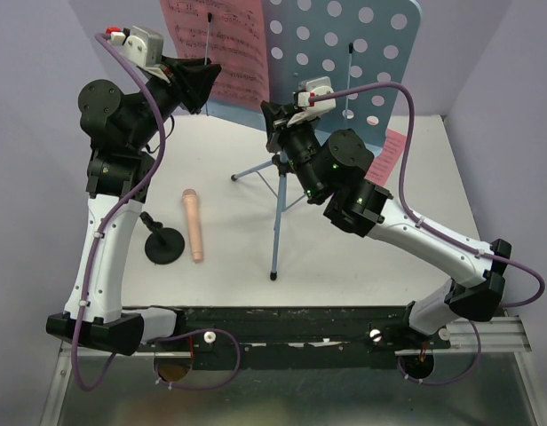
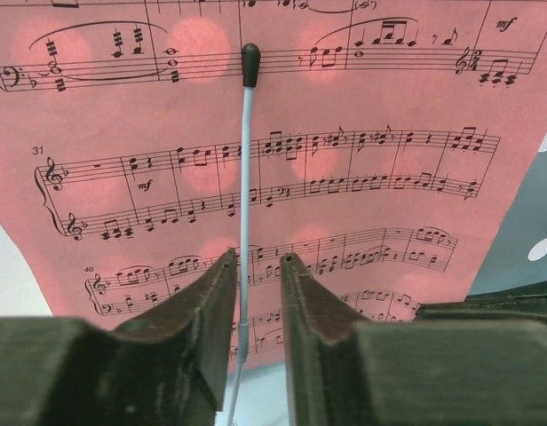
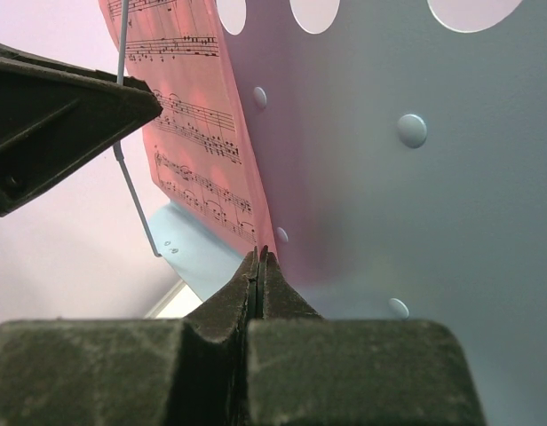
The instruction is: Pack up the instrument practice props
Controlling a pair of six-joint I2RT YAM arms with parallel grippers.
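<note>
- The left gripper holds its jaws apart by a narrow gap, with one finger on each side of a thin pale-blue retaining wire with a black tip. The wire runs close along the finger on the view's left, and I cannot tell whether they touch.
- Behind the wire, a pink sheet-music page bows away from the stand's desk.
- The right gripper has its fingers pressed together. Its tips sit right at the lower corner of that page, where it meets the light-blue music stand. I cannot tell whether any paper is caught between them.
- The stand is upright on its tripod towards the back of the table.
- A second pink page shows just beside the right arm.
- The toy microphone lies flat at the front left, just beside the upright black mic stand.
</note>
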